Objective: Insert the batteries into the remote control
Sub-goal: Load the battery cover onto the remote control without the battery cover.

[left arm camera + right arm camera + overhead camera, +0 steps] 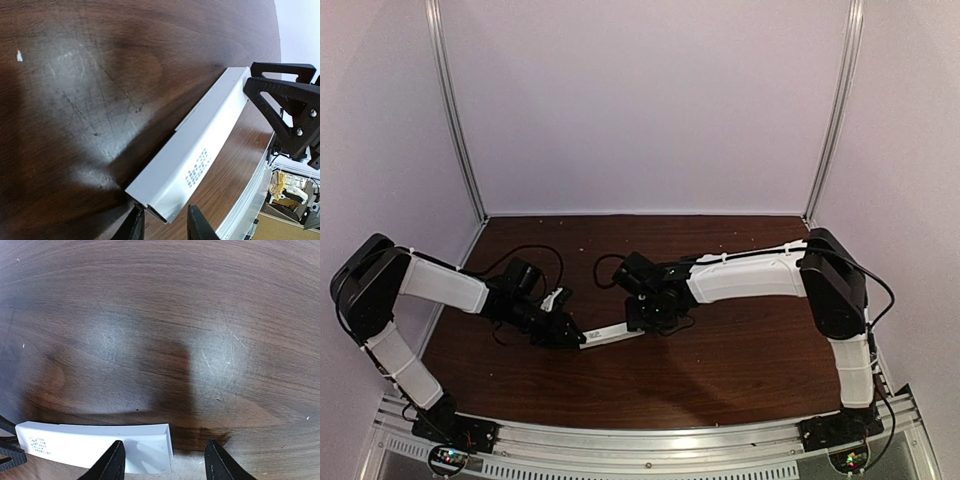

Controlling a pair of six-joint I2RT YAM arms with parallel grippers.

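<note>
Dark scratched wood tabletop, pale walls behind. Remote control at centre btwn arms: slim white bar, small grey print near one end, smooth at other. Left gripper set narrow, flanking printed end; gripping or not, can't tell. Right gripper jaws wide apart over smooth end, holding nothing.
</note>
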